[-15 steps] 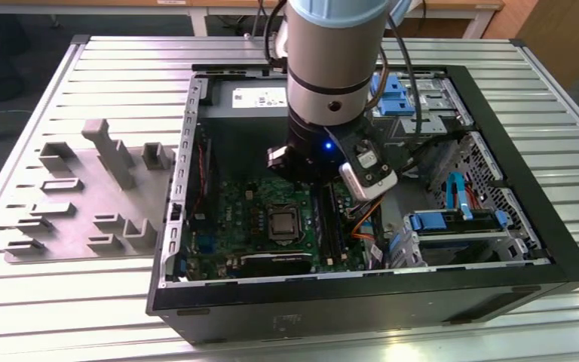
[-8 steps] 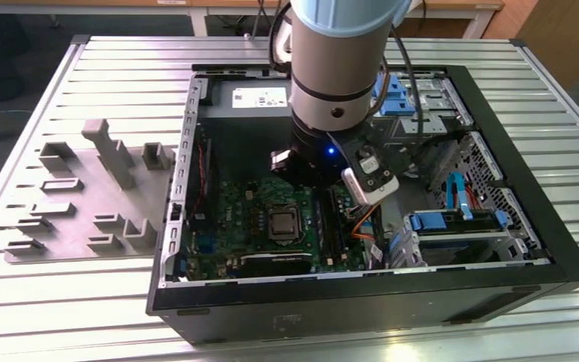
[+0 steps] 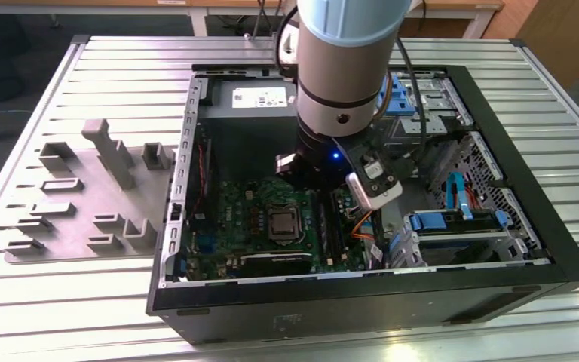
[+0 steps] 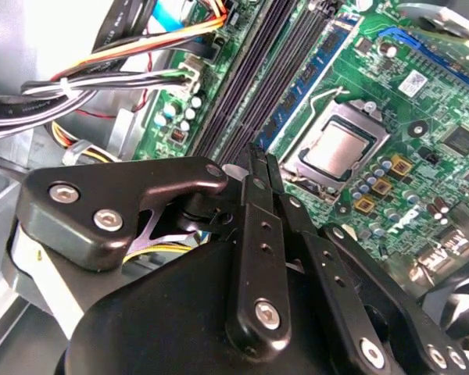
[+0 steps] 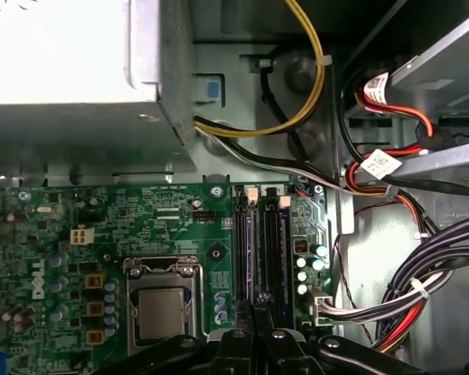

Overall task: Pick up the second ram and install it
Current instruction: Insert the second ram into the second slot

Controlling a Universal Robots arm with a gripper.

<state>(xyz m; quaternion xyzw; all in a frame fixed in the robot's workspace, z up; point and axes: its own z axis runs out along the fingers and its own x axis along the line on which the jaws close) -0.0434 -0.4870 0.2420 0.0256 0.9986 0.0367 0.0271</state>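
1. Slatted metal table [image 3: 99, 60] holds an open computer case [image 3: 571, 264], with a grey fixture tray [image 3: 28, 249] at the exterior view's left. Floor and wooden furniture lie beyond.
2. The arm [image 3: 345, 68] reaches down into the case over the motherboard [image 3: 229, 204].
3. In the second wrist view, the gripper [image 4: 262, 160] has its fingers pressed together with nothing visible between them.
4. The second ram [image 4: 301, 98] stands in the slot nearest the processor [image 4: 340, 152], one end at the fingertips. I cannot tell whether they touch.
5. I judge that pickup is done and seating is in hand. Finishing calls for straight, even downward pressure, kept clear of the cables [image 4: 78, 82].
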